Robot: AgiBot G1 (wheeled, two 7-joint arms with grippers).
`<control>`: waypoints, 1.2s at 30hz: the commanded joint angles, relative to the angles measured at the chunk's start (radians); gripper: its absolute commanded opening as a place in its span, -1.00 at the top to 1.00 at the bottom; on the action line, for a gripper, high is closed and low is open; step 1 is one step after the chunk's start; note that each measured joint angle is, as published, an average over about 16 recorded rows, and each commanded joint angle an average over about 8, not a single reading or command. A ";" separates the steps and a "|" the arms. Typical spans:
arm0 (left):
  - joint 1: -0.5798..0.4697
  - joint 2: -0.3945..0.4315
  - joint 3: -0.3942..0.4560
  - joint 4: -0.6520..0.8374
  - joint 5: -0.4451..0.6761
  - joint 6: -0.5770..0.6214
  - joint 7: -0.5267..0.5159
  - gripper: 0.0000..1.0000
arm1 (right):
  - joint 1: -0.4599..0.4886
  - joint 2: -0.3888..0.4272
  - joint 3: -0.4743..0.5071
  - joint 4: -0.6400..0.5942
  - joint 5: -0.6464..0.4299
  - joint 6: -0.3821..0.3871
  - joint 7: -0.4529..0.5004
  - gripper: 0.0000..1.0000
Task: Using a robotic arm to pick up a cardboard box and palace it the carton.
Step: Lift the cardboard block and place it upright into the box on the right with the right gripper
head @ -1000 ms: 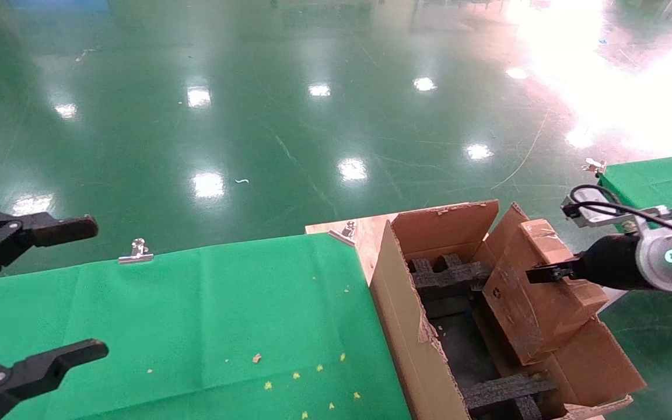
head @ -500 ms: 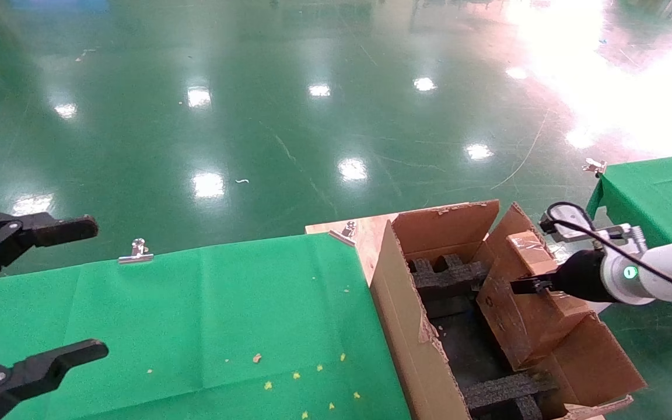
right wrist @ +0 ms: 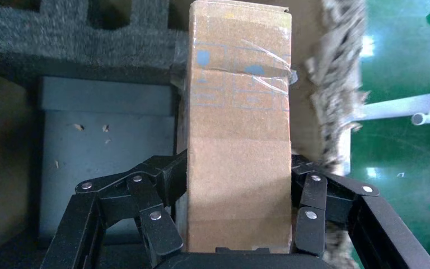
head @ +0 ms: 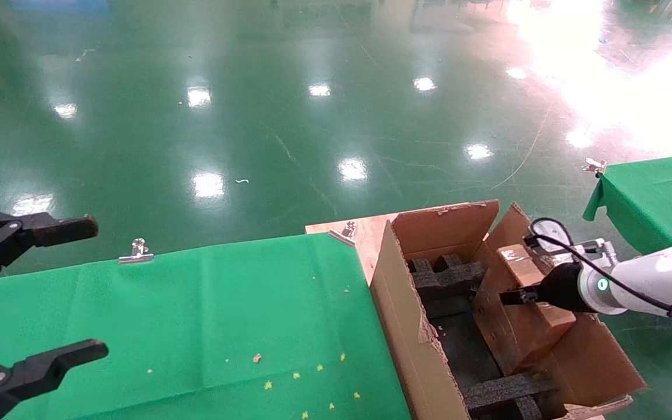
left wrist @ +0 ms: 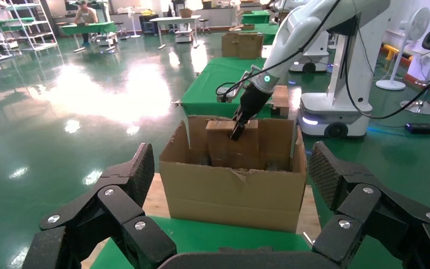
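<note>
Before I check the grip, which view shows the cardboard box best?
The right wrist view: the cardboard box fills it, with the right gripper clamped on both sides. The head view shows the box tilted inside the carton, partly behind the arm. The left wrist view shows it small and far off.

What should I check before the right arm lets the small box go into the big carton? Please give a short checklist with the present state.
1. Right pincer shut on the cardboard box: ok, fingers press both of its sides.
2. Box over the carton opening: ok, its lower part is already inside the walls.
3. Box level: not ok, it is tilted in the head view.
4. Space under the box free: cannot tell, the black foam lies close beside it.
5. Box resting on the carton floor: cannot tell, its bottom is hidden.
6. Left pincer out of the way: ok, it is open over the green cloth, apart from the carton.
</note>
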 commanded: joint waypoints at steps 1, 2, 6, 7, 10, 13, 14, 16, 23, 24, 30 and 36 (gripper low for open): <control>0.000 0.000 0.000 0.000 0.000 0.000 0.000 -1.00 | -0.020 -0.013 -0.002 -0.017 0.012 0.016 -0.003 1.00; 0.000 0.000 0.000 0.000 0.000 0.000 0.000 -1.00 | -0.029 -0.020 -0.003 -0.027 0.022 0.021 -0.011 1.00; 0.000 0.000 0.000 0.000 0.000 0.000 0.000 -1.00 | -0.069 -0.050 -0.007 -0.075 0.070 0.039 -0.053 1.00; 0.000 0.000 0.000 0.000 0.000 0.000 0.000 -1.00 | -0.079 -0.058 -0.007 -0.089 0.084 0.042 -0.065 1.00; 0.000 0.000 0.000 0.000 0.000 0.000 0.000 -1.00 | -0.108 -0.080 -0.004 -0.131 0.130 0.050 -0.108 1.00; 0.000 0.000 0.000 0.000 0.000 0.000 0.000 -1.00 | -0.137 -0.100 0.003 -0.172 0.181 0.058 -0.156 1.00; 0.000 0.000 0.000 0.000 0.000 0.000 0.000 -1.00 | -0.147 -0.106 0.006 -0.186 0.198 0.060 -0.173 1.00; 0.000 0.000 0.000 0.000 0.000 0.000 0.000 -1.00 | -0.167 -0.118 0.013 -0.212 0.233 0.064 -0.209 1.00; 0.000 0.000 0.000 0.000 0.000 0.000 0.000 -1.00 | -0.228 -0.148 0.049 -0.295 0.352 0.055 -0.351 1.00; 0.000 0.000 0.000 0.000 0.000 0.000 0.000 -1.00 | -0.234 -0.151 0.055 -0.305 0.367 0.052 -0.372 1.00; 0.000 0.000 0.000 0.000 0.000 0.000 0.000 -1.00 | -0.264 -0.156 0.092 -0.354 0.450 0.028 -0.485 1.00; 0.000 0.000 0.000 0.000 0.000 0.000 0.000 -1.00 | -0.287 -0.158 0.129 -0.400 0.523 -0.004 -0.583 1.00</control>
